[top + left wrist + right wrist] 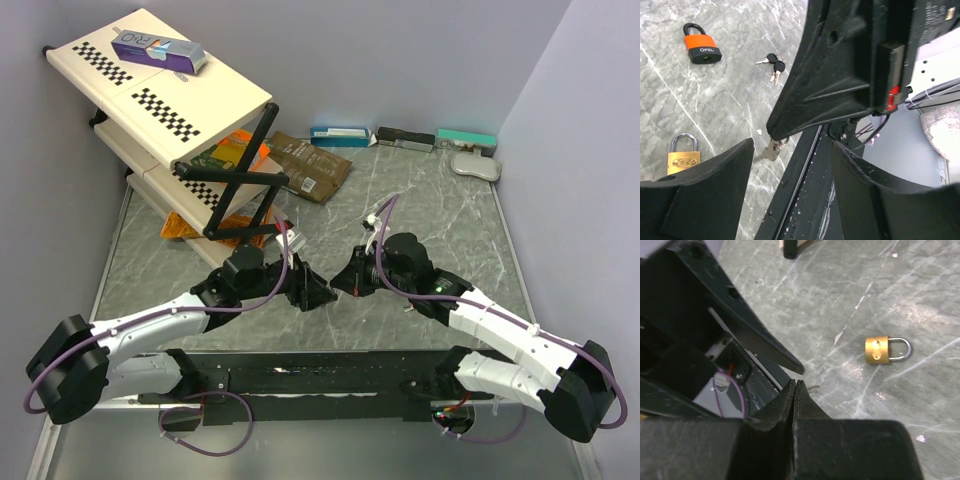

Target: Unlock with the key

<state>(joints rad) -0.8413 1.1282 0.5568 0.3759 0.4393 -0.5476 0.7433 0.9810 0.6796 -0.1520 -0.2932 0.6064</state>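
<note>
Brass padlock is your likeliest target. It lies flat on the grey marbled table with its shackle closed, well apart from both grippers. Expect it to be small, dense and rigid, with smooth faces that will skate on that surface if you push a key at it unheld. Take it across the two flat faces of the body and leave the bottom end free. Avoid the shackle, since the body would probably swing on it.

The small key pokes out below the tip of the right gripper, whose jaws are pressed together on it. The right wrist view shows only a sliver of it. It looks thin, stiff and light, so I judge it could twist between the pads under any side load. Line it up squarely before you press.

The left gripper is spread wide with nothing in it, and it hangs just beside the right gripper's tip, well above the table. That is the hand to pin the lock body.

Farther off, an orange padlock lies flat with a bunch of keys near it. You cannot tell from here which lock the held key fits.
</note>
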